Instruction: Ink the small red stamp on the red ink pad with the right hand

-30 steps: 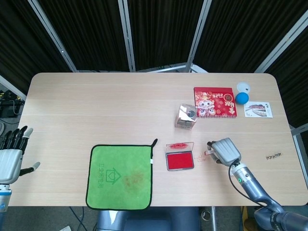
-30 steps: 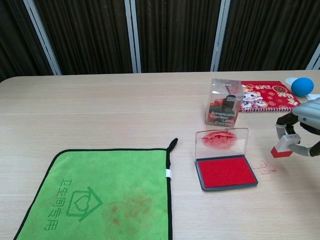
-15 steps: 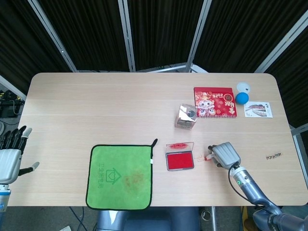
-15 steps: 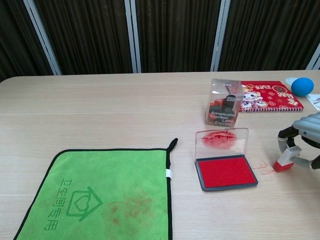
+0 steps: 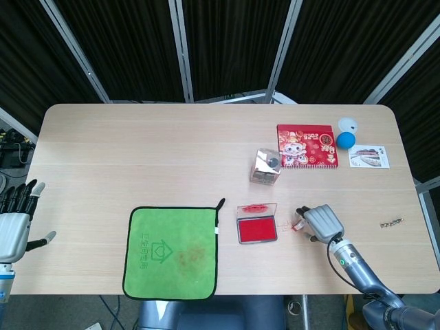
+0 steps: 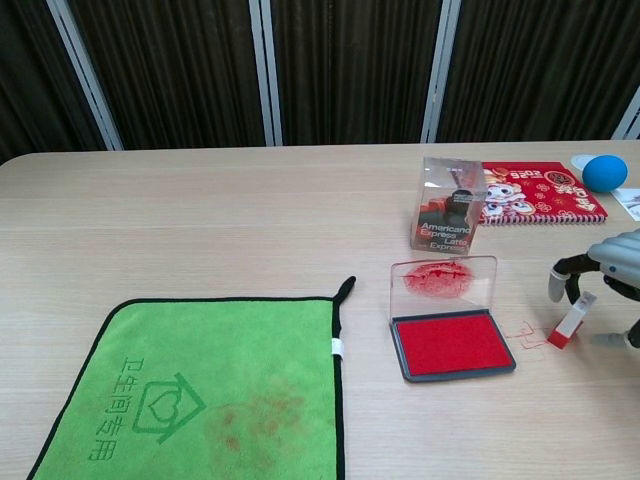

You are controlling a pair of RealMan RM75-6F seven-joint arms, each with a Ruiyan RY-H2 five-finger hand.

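Observation:
The small red stamp (image 6: 567,327) stands tilted on the table, red end down, just right of the open red ink pad (image 6: 452,345). Faint red stamp marks lie on the wood between them. My right hand (image 6: 612,270) hovers around the stamp with its fingers (image 6: 558,277) parted and a gap showing on each side of it. From the head view the right hand (image 5: 322,223) covers most of the stamp (image 5: 298,222), beside the ink pad (image 5: 256,229). My left hand (image 5: 15,223) hangs off the table's left edge, fingers spread, holding nothing.
A green cloth (image 5: 172,252) lies left of the ink pad. A clear box (image 5: 265,167) stands behind the pad. A red notebook (image 5: 306,146), a blue ball (image 5: 345,140) and a card (image 5: 369,156) sit at the back right. A small metal piece (image 5: 392,222) lies far right.
The right hand lowered the stamp to the table right of the ink pad, then its fingers spread away from it. The stamp now stands tilted. The left hand stayed still.

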